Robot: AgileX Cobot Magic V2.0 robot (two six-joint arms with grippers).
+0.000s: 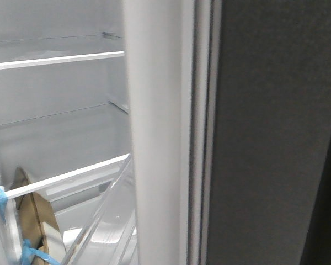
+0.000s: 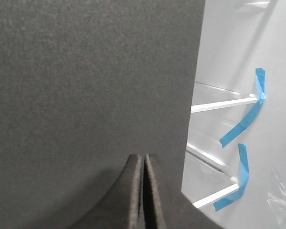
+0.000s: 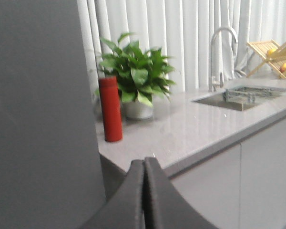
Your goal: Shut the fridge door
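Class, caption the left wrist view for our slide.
Shut left gripper before the matte dark-grey fridge door; blue-taped white shelves beyond.

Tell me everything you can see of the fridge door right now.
The fridge door is a thick, matte dark-grey slab with no visible handle, standing upright and open. Its edge shows white lining and a pale gasket strip. The lit interior with white-edged shelves shows beside it. In the left wrist view the left gripper, fingers together, sits against the dark face.
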